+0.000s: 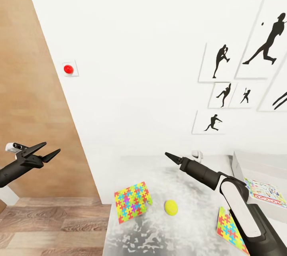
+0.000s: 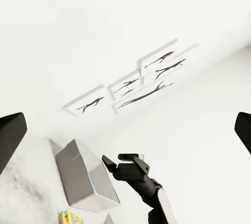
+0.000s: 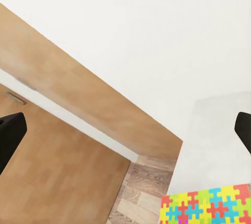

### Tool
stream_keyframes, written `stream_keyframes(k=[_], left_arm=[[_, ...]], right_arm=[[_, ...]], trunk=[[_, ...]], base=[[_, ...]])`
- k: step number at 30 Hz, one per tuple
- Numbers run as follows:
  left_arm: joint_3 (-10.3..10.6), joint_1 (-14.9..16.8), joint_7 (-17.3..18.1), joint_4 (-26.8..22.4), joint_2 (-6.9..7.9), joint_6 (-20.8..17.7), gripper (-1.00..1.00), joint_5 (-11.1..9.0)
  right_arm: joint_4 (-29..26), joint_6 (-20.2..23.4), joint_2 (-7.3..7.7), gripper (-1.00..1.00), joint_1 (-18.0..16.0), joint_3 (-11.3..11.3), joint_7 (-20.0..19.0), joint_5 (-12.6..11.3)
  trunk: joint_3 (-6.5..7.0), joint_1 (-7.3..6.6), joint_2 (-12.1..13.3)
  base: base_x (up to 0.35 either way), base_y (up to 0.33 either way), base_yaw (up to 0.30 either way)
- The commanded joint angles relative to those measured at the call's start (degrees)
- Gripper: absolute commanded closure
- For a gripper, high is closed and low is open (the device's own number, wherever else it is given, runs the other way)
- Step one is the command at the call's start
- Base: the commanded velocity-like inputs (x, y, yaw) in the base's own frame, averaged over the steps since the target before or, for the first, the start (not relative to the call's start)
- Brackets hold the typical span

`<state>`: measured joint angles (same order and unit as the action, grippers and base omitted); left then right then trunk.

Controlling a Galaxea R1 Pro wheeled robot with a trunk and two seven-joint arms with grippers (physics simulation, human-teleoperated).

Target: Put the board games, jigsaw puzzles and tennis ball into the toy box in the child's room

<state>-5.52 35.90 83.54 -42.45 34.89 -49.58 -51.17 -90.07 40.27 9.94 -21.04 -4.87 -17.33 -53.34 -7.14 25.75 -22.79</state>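
On the pale grey table (image 1: 187, 192) lie a jigsaw puzzle (image 1: 132, 201), a tennis ball (image 1: 171, 207) and a second puzzle (image 1: 228, 227) partly under my right arm. The grey toy box (image 1: 255, 164) stands at the table's right with a pale red-bannered board game (image 1: 266, 194) in it. My right gripper (image 1: 171, 157) hovers open above the table, behind the ball. My left gripper (image 1: 52, 147) hangs open over the floor, left of the table. The left wrist view shows the toy box (image 2: 83, 177) and my right gripper (image 2: 121, 160). The right wrist view shows a puzzle (image 3: 209, 207). The bed is out of view.
A tall wooden panel (image 1: 36, 88) stands at the left over wood flooring (image 1: 52, 224). The white wall behind the table carries a red button (image 1: 68, 68) and several framed silhouette pictures (image 1: 239, 80).
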Motion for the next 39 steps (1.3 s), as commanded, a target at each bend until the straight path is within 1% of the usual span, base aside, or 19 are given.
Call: stream_keyframes(k=[1,5,7,10,12,13,15,16,17,18,19,20,21,23,24,27,31,34,39], left_arm=[[0.0,0.0,0.1,0.0,0.01,-0.6,-1.0,-0.1],[0.0,0.0,0.1,0.0,0.03,-0.6,-1.0,-0.1],[0.0,0.0,0.1,0.0,0.05,-0.6,-1.0,-0.1],[0.0,0.0,0.1,0.0,0.05,-0.6,-1.0,-0.1],[0.0,0.0,0.0,0.0,0.03,-0.6,-1.0,-0.1],[0.0,0.0,-0.1,0.0,0.02,-0.6,-1.0,-0.1],[0.0,0.0,-0.3,0.0,0.0,-0.3,-1.0,-0.1],[0.0,0.0,-0.3,0.0,-0.02,-0.1,-1.0,-0.1],[0.1,0.0,-0.4,0.0,-0.04,0.2,-1.0,-0.1],[0.1,0.0,-0.4,0.0,-0.06,0.5,-1.0,0.0],[0.1,0.0,-0.5,0.0,-0.04,0.5,-1.0,0.0],[0.1,0.0,-0.6,0.0,-0.03,0.7,-1.0,0.0],[0.1,0.0,-0.7,0.0,-0.02,0.7,-1.0,0.0],[0.1,0.0,-1.2,0.0,0.0,0.8,-1.0,0.2],[0.1,0.0,-1.4,0.0,0.0,0.8,-1.0,0.2],[0.1,0.1,-4.8,0.0,-0.01,0.9,-1.0,0.4],[0.0,0.1,-9.6,0.0,-0.1,0.9,-1.0,0.4],[0.0,0.1,-12.9,0.0,-0.15,0.9,-1.0,0.4],[0.1,0.3,-18.0,-0.1,-0.26,0.9,-1.0,0.5]], right_arm=[[0.0,0.2,0.02,-1.0,-0.1,0.0,0.0,0.0],[0.0,0.3,-0.03,-1.0,-0.1,0.0,0.9,0.0],[0.1,0.6,-0.15,-1.0,-0.1,-0.1,3.0,-0.1],[0.0,1.2,-1.6,-1.0,-0.1,-0.2,9.2,-0.3],[-0.1,2.7,-4.08,-1.0,-0.1,-0.7,15.1,-0.3],[-0.1,3.3,-4.83,-1.0,-0.1,-0.9,16.6,-0.3],[0.1,5.9,-8.42,-1.0,-0.2,-2.1,23.5,-0.2],[0.2,6.5,-9.46,-1.0,-0.4,-2.4,25.5,-0.2],[0.6,7.6,-11.55,-1.0,-1.3,-2.8,30.0,-0.2],[1.1,8.9,-13.48,-1.0,-3.1,-3.2,34.7,-0.2],[1.5,9.7,-14.35,-1.0,-4.3,-3.4,37.1,-0.3],[2.7,11.6,-15.92,-1.0,-6.9,-3.9,41.9,-0.3],[3.6,12.7,-16.66,-1.0,-8.2,-4.3,44.3,-0.3],[9.6,15.9,-19.47,-1.0,-13.8,-5.5,52.8,-0.4],[11.7,16.2,-19.94,-1.0,-15.2,-5.7,54.5,-0.5],[28.1,14.0,-19.94,-1.0,-23.7,-6.3,59.9,-0.6],[44.2,7.0,-19.94,-1.0,-30.4,-6.7,61.2,-0.4],[50.9,3.2,-19.94,-1.0,-32.8,-6.9,61.5,-0.2],[53.6,1.5,-19.94,-1.0,-33.6,-7.5,60.6,-0.1]], trunk=[[-0.13,0.04,-0.1],[-0.13,0.04,-0.1],[-0.13,0.04,-0.1],[-0.13,0.04,-0.1],[-0.13,0.04,-0.1],[-0.13,0.04,-0.1],[-0.13,0.04,-0.1],[-0.13,0.04,-0.1],[-0.13,0.04,-0.1],[-0.13,0.04,-0.1],[-0.13,0.04,-0.1],[-0.13,0.04,-0.1],[-0.13,0.04,-0.1],[-0.13,0.04,-0.1],[-0.13,0.04,-0.1],[-0.13,0.04,-0.1],[-0.13,0.04,-0.1],[-0.13,0.04,-0.1],[-0.13,0.04,-0.1]], base=[[0.0,0.0,0.0],[0.0,0.0,0.0],[0.0,0.0,0.0],[0.0,0.0,0.0],[0.0,0.0,0.0],[0.0,0.0,0.0],[0.0,0.0,0.0],[0.0,0.0,0.0],[0.0,0.0,0.0],[0.0,0.0,0.0],[0.0,0.0,0.0],[0.0,0.0,0.0],[0.0,0.0,0.0],[0.0,0.0,0.0],[0.0,0.0,0.0],[0.0,0.0,0.0],[0.0,0.0,0.0],[0.0,0.0,0.0],[0.0,0.0,0.0]])
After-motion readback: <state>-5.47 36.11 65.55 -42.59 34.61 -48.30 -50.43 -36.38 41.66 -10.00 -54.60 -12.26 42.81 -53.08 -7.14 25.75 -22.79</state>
